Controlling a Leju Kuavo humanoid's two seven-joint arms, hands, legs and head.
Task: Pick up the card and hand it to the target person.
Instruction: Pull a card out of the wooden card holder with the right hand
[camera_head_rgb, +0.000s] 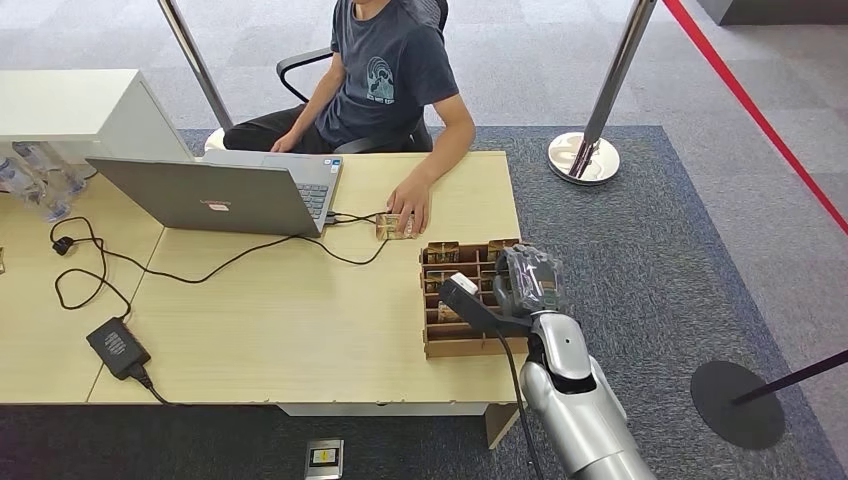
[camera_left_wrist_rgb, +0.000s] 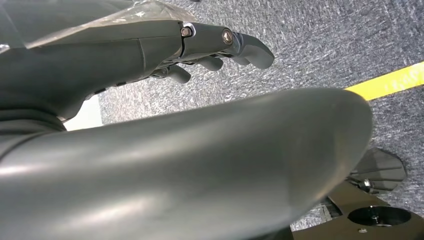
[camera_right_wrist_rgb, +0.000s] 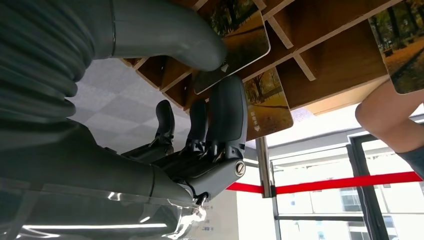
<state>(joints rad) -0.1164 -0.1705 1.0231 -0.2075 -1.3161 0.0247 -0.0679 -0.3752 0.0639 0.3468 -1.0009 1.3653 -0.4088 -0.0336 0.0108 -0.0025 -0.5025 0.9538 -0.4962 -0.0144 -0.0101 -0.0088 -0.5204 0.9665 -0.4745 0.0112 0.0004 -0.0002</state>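
Right hand (camera_head_rgb: 527, 282) reaches into the brown wooden slotted card box (camera_head_rgb: 437, 343), thumb and fingers (camera_right_wrist_rgb: 226, 117) closing around an autumn-photo card (camera_right_wrist_rgb: 237, 37); firm hold unclear.

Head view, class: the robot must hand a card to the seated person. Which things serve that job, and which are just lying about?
Job: robot hand, right; cards; wooden card tray; person.
Lying about: laptop; power adapter; cable; stanchion base.

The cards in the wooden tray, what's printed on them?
Autumn trees, golden-brown, on each card; clearest in the right wrist view.
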